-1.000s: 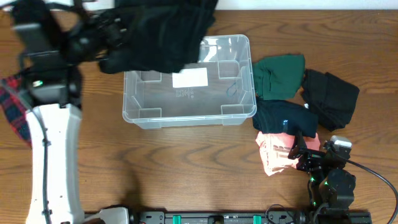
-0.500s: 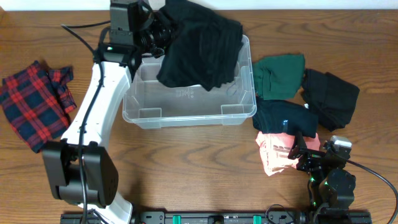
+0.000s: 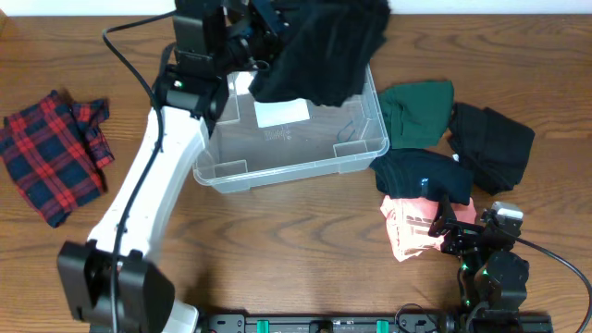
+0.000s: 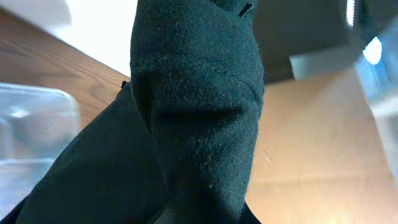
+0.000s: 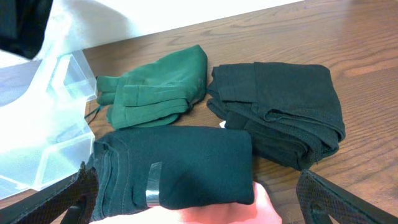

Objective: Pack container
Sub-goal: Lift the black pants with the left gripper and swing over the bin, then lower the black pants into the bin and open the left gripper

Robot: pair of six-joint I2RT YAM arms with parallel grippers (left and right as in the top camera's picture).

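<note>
Black all over, the hanging garment (image 4: 199,112) fills your left wrist view and hides the fingers; only overhead shows the left gripper (image 3: 264,26) holding it above the far edge of the clear container (image 3: 277,168), mid-table. The right wrist view shows the right gripper (image 5: 193,177) spread wide over a folded dark garment (image 5: 180,162), green cloth (image 5: 155,84) and container wall beyond.
</note>
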